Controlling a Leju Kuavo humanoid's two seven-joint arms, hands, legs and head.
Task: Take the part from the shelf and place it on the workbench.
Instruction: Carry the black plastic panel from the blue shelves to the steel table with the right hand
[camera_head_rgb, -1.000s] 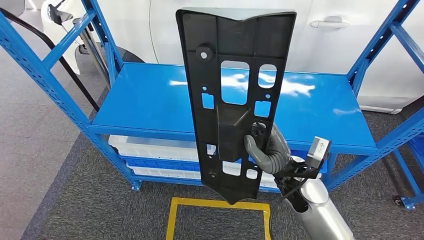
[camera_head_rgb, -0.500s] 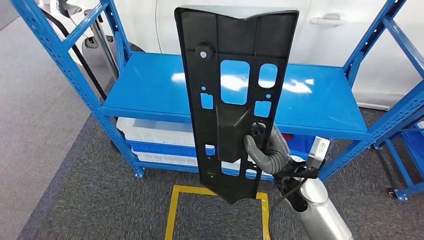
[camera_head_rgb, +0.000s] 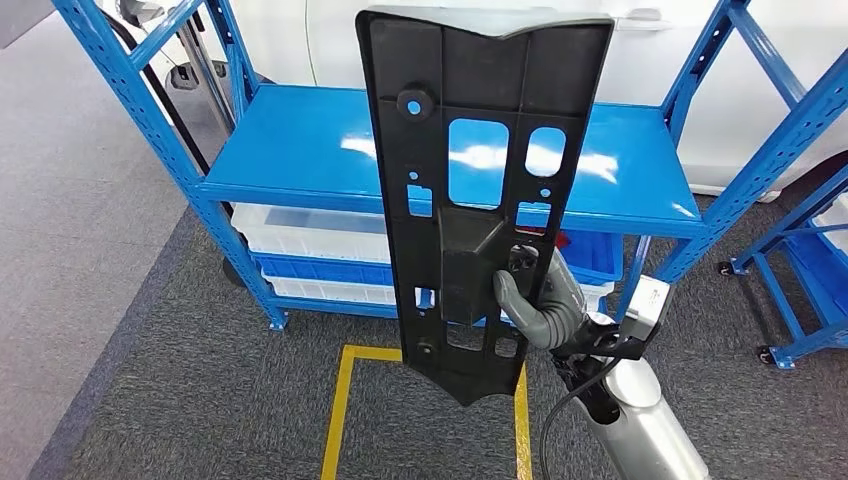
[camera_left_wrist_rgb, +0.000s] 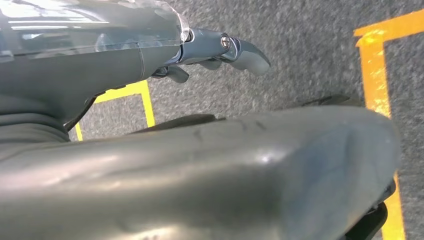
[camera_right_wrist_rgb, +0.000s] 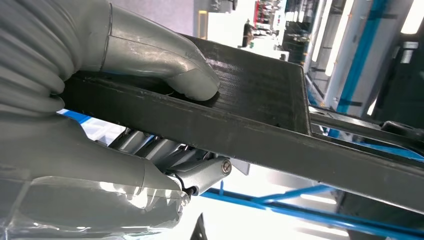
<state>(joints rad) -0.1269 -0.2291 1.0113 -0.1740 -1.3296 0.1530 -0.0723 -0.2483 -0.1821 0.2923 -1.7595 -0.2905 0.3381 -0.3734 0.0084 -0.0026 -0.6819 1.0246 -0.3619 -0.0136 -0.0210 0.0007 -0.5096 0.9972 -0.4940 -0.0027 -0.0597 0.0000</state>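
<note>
The part (camera_head_rgb: 480, 130) is a long black plastic panel with several cut-out holes. It stands upright in front of me in the head view, wide end up. My right hand (camera_head_rgb: 540, 300) grips it low on its right side, thumb on the near face and fingers behind. In the right wrist view the grey thumb (camera_right_wrist_rgb: 165, 55) presses on the panel (camera_right_wrist_rgb: 260, 100) and the fingers clamp it from the other side. My left hand (camera_left_wrist_rgb: 220, 47) hangs over the grey carpet with its fingers loosely apart and nothing in it.
Behind the part stands the blue shelf (camera_head_rgb: 300, 150) with a bare blue top board and white bins (camera_head_rgb: 310, 235) below. A yellow tape square (camera_head_rgb: 340, 400) marks the carpet at my feet. A white car (camera_head_rgb: 330, 40) is behind the shelf, and another blue rack (camera_head_rgb: 810, 260) stands at the right.
The whole picture has shifted: the camera has moved and the shelf now sits higher and further off. The part stays upright in my right hand's grip.
</note>
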